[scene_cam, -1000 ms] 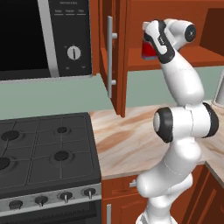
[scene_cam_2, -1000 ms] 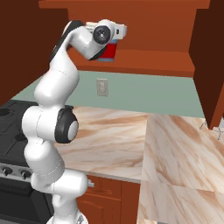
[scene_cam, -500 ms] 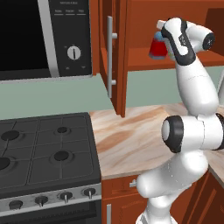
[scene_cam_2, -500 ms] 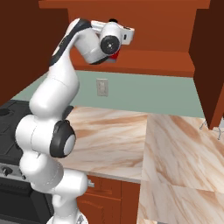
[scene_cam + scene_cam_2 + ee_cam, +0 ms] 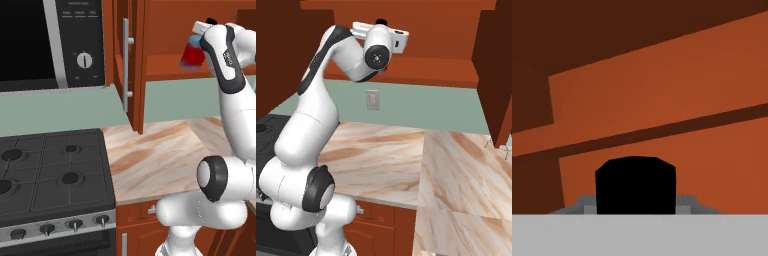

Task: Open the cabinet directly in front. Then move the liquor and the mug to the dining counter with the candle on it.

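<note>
We see the liquor (image 5: 192,51) at upper right of the left base view, inside the open cabinet (image 5: 170,45), gripper (image 5: 635,186) clamped on it just under its black cap. 1 small, rigid, probably slippery bottle; we'd hold mid-body, upright.

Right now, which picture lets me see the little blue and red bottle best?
The left base view: the liquor shows its blue top and red bottom up at the open cabinet, partly behind the robot's hand. In the hand view the big black block is probably its cap, seen very close. The right base view has the arm in front.
</note>
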